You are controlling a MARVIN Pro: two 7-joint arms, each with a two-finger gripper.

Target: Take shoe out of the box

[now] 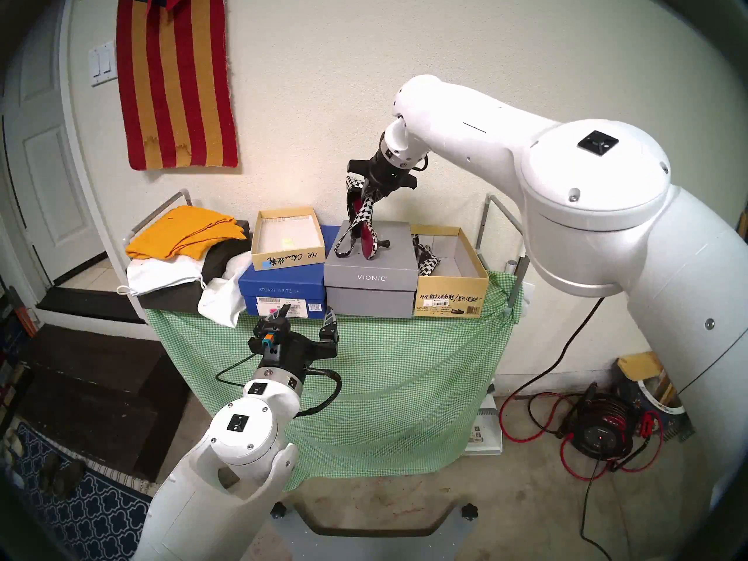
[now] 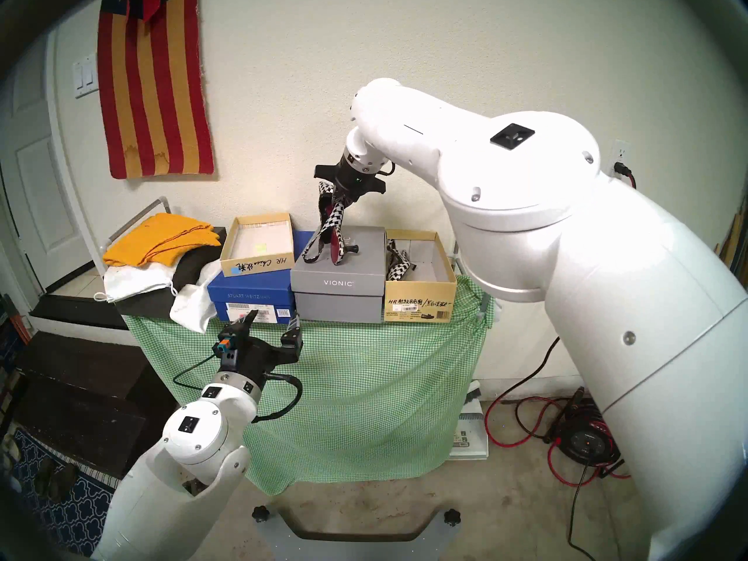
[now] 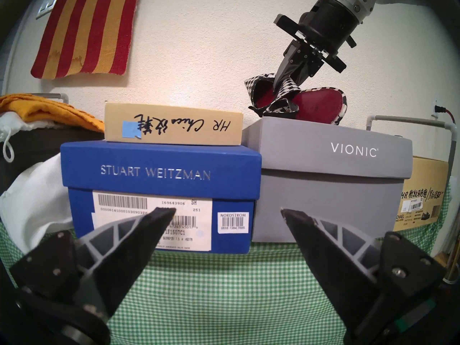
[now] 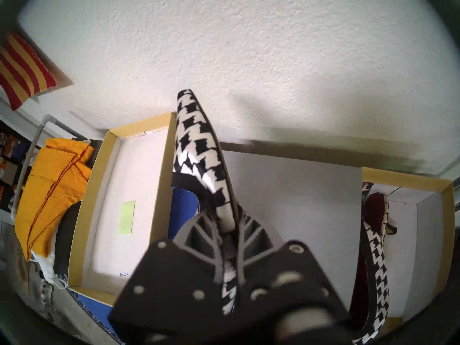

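Here my right gripper (image 1: 370, 192), jaws clamped on one houndstooth shoe (image 1: 366, 228), holds it over the VIONIC box (image 1: 370, 260). Its mate (image 1: 427, 258) remains in the tan box (image 1: 449, 295); my left gripper (image 1: 303, 319) waits, jaws wide.

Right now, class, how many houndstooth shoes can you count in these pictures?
2. One shoe hangs from the right gripper, its lower end on the grey VIONIC box. The second shoe lies inside the open tan box. The closed boxes may hide more.
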